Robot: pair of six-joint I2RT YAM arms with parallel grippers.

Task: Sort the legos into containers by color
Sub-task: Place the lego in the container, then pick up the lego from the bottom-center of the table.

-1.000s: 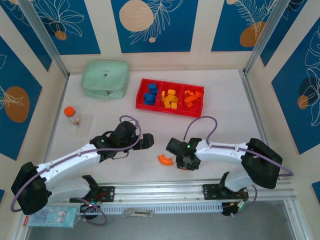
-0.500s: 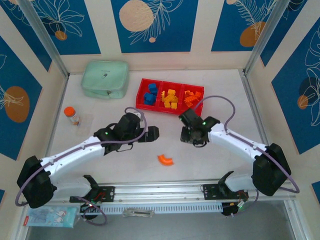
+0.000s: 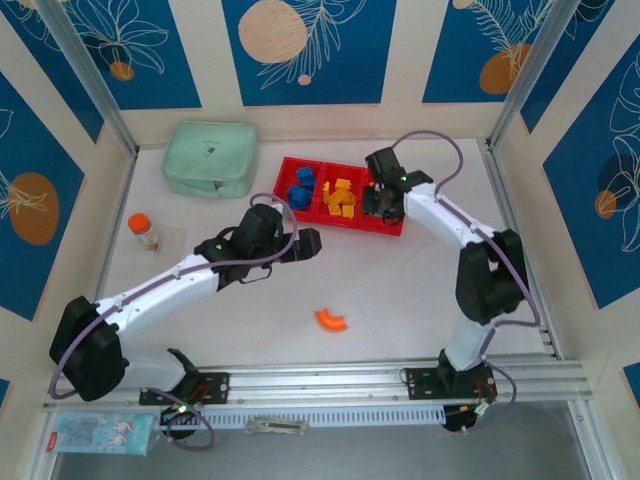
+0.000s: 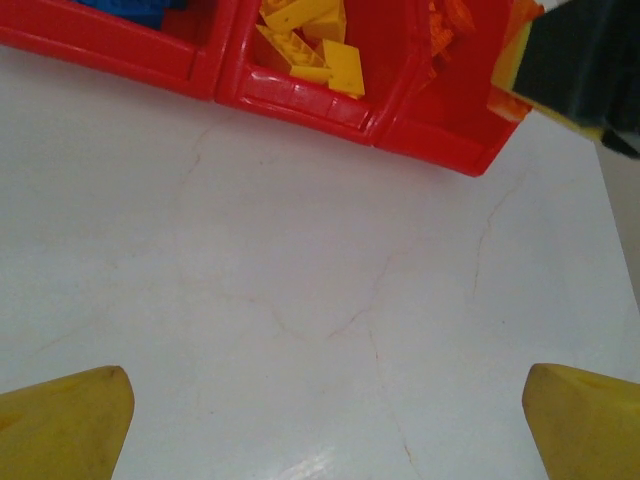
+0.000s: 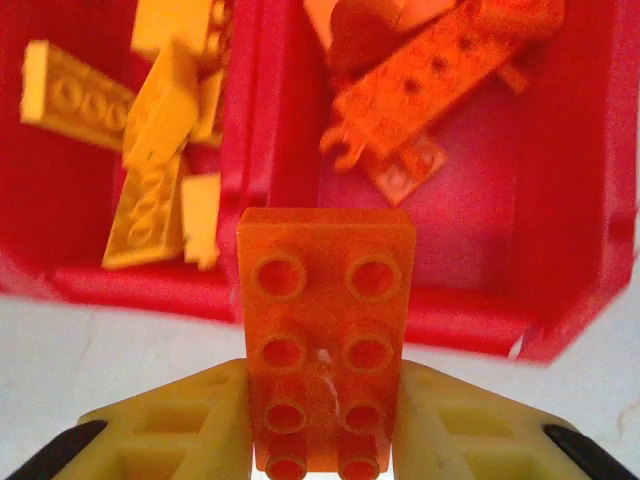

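Right arm outstretched; hand pinching orange brick

So the shallow red plastic tray sits at the back of the white desk, blue bricks left, yellow bricks middle, with the right gripper hanging over its right compartment. Meanwhile the left gripper is just in front of the tray, one orange curved arch brick lies alone nearer the arm bases, and a mint-green soft case plus a small orange-capped bottle sit off left.

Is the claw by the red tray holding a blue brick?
No, the right claw pinches an orange brick, its round studs showing.
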